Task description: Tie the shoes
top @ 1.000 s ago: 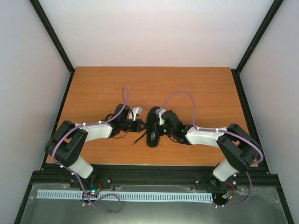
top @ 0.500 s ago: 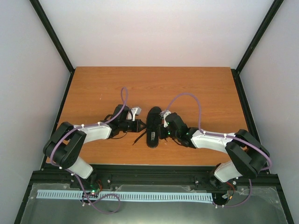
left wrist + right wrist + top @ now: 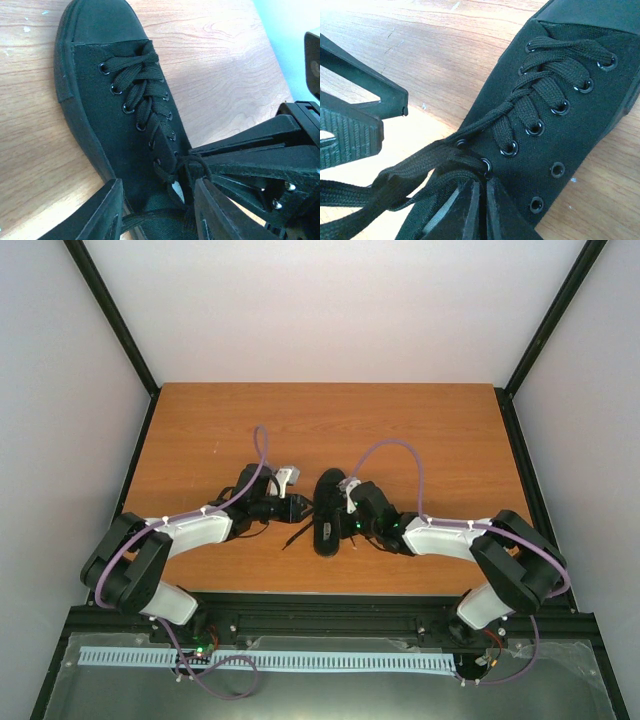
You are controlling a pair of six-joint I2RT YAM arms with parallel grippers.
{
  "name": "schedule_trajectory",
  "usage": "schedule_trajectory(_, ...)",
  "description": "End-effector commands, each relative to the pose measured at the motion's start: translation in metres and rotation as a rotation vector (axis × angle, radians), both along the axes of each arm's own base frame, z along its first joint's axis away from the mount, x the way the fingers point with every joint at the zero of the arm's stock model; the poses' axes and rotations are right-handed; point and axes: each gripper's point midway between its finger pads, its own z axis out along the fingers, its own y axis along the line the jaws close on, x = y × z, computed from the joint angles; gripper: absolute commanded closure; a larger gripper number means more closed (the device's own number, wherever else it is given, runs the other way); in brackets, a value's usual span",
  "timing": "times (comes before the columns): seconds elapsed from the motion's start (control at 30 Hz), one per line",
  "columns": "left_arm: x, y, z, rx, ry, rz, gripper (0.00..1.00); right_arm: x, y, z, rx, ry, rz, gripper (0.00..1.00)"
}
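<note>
1. Sneaker (image 3: 328, 512), all black, lies on the brown wooden desk (image 3: 400, 430), near the middle of its near half, with the toe pointing far.
2. From the near edge the left arm (image 3: 190, 528) and the right arm (image 3: 445, 537) reach inward. They meet at the sneaker from the left and the right.
3. Left hand (image 3: 157, 200) sits at the heel end on the sneaker's left with its fingers partly open. It grips nothing, though one loose lace strand runs across the gap between them.
4. Right hand (image 3: 481, 187) sits at the sneaker's right, fingers drawn almost together. Their tips pinch the laces (image 3: 545, 90) just where these leave the nearest eyelets.
5. The laces cross in rows up the tongue. Their free ends trail off to the left over the desk.
6. A sliver of pale grey insole (image 3: 175, 189) shows in the opening.
</note>
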Motion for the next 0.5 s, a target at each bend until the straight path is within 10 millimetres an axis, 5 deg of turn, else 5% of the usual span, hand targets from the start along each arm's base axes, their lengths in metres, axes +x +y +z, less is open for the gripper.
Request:
schedule_trajectory(0.0, 0.000, -0.008, 0.010, -0.032, -0.049, -0.054, 0.59, 0.006, 0.012, 0.009, 0.034, -0.028, 0.021, 0.95)
schedule_trajectory(0.27, 0.005, -0.004, 0.004, -0.012, -0.036, -0.008, 0.70, 0.008, 0.016, 0.015, 0.060, -0.038, 0.022, 0.97)
schedule_trajectory(0.47, 0.016, 0.011, -0.008, 0.073, -0.018, 0.090, 0.65, 0.011, 0.019, 0.016, 0.066, -0.043, 0.019, 0.97)
